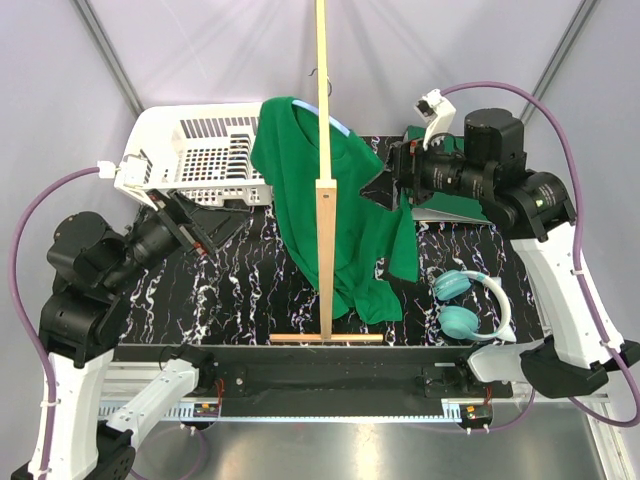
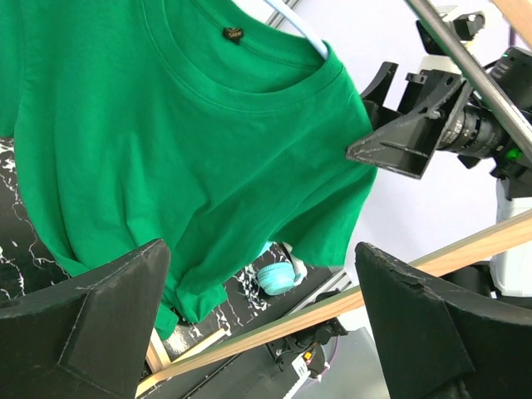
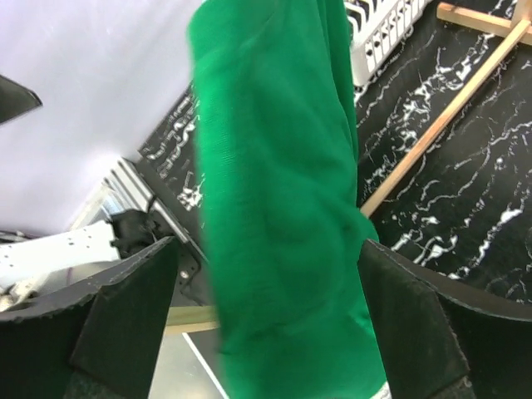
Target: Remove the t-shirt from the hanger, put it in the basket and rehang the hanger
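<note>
At the table's middle, on the tall wooden pole stand [image 1: 323,60], the one dark green soft fabric t-shirt [image 1: 295,180] hangs with its long axis downward from the one thin light-blue hanger [image 1: 338,124]. The right gripper [image 1: 396,182] is nearer, just beside the sleeve, its jaws spread wide and gripping nothing, with the fabric straight ahead. The left gripper [image 1: 203,237] stands well apart, likewise wide and empty

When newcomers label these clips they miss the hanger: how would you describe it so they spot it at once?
Find the tall wooden pole in the middle, with the green t-shirt hanging by it. At the shirt's collar a thin pale-blue curve pokes out: that is the hanger. Unlike the teal headphones lying on the table, it is slender and sits inside the shirt.
</note>
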Robot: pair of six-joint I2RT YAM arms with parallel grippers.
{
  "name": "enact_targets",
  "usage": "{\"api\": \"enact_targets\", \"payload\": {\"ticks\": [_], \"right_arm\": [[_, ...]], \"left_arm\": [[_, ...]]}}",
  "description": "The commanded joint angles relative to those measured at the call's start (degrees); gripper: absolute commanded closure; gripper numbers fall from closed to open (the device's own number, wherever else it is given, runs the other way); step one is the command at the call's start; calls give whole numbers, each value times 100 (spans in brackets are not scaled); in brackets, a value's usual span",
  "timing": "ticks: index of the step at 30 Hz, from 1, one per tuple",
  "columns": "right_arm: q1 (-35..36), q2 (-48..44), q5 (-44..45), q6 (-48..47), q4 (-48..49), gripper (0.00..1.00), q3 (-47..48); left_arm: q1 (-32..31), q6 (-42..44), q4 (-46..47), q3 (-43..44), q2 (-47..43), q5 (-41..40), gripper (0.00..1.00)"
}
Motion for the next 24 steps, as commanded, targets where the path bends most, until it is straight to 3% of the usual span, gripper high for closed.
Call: {"api": "enact_targets", "payload": {"ticks": [1,6,10,12,14,18,24], "right_arm": [[301,-91,629,-369,-196,7,170],[705,84,1199,-869,-170,33,205],[714,225,1482,-985,-92,45,328],[723,226,1394,-924,40,57,320],[714,234,1402,-845,225,77,302],[714,287,1403,-687,313,97,364],[714,85,815,-38,752,100,346]], "left_arm": [[31,86,180,-15,15,27,2],[31,77,171,117,41,44,2],[31,51,171,135,59,70,2],[31,51,162,126,68,97,2],[31,51,162,117,59,79,2],[31,33,118,152,24,80,2],[31,77,4,258,24,53,2]]}}
